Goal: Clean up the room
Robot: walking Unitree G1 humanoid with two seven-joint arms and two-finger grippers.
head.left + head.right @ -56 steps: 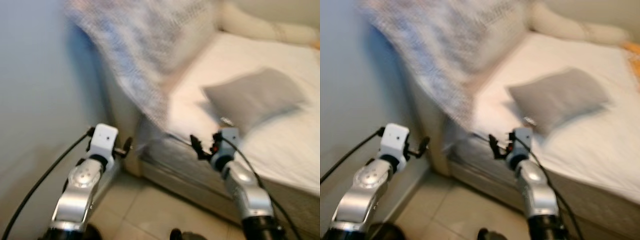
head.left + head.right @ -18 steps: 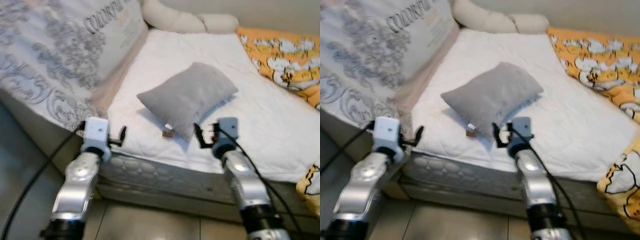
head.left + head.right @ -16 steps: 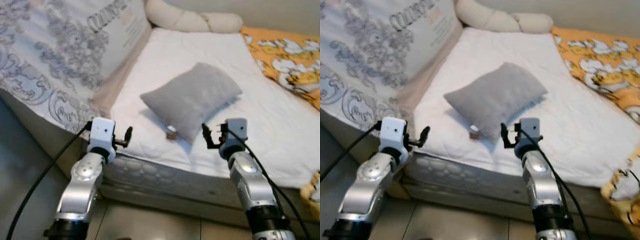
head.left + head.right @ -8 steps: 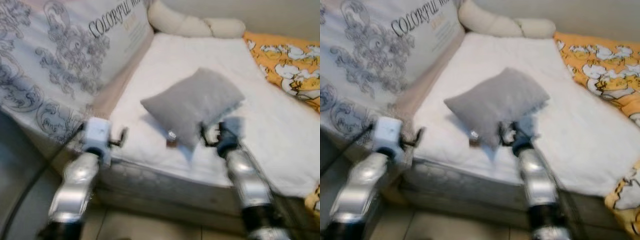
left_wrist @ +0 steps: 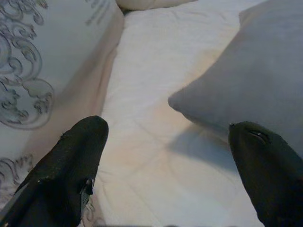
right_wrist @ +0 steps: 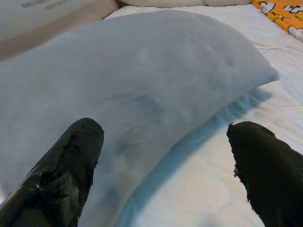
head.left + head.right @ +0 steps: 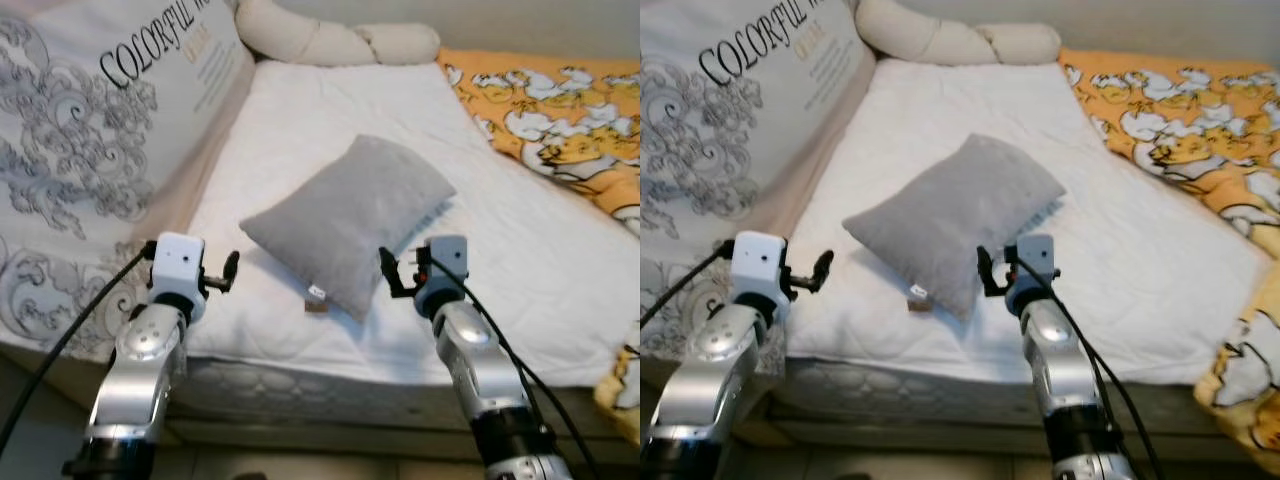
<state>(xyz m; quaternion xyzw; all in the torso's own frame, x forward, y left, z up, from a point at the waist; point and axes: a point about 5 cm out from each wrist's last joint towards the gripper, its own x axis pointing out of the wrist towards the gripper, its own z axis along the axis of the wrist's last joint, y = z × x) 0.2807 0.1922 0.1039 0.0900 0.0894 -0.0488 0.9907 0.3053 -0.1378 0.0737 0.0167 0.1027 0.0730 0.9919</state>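
A grey pillow (image 7: 350, 220) lies askew in the middle of the white mattress (image 7: 330, 110). Both arms are raised over the bed's near edge. My left gripper (image 7: 231, 270) is open, a little left of the pillow's near corner, with bare mattress between its fingers (image 5: 75, 161). On the other side, my right gripper (image 7: 388, 270) is also open, close to the pillow's near right side. In the right wrist view the pillow (image 6: 142, 90) lies just ahead of that gripper's fingers (image 6: 71, 165). Neither gripper holds anything.
A white cover with grey ornament and the word COLORFUL (image 7: 100, 130) is draped along the bed's left side. A cream knotted cushion (image 7: 330, 42) lies at the head. An orange patterned blanket (image 7: 560, 110) covers the right. A small brown item (image 7: 315, 306) lies by the pillow's near corner.
The whole picture has shifted and sharpened as the camera moved; the bed now lies squarely before me. Both arms stay raised with open fingers. The pillow has not moved.
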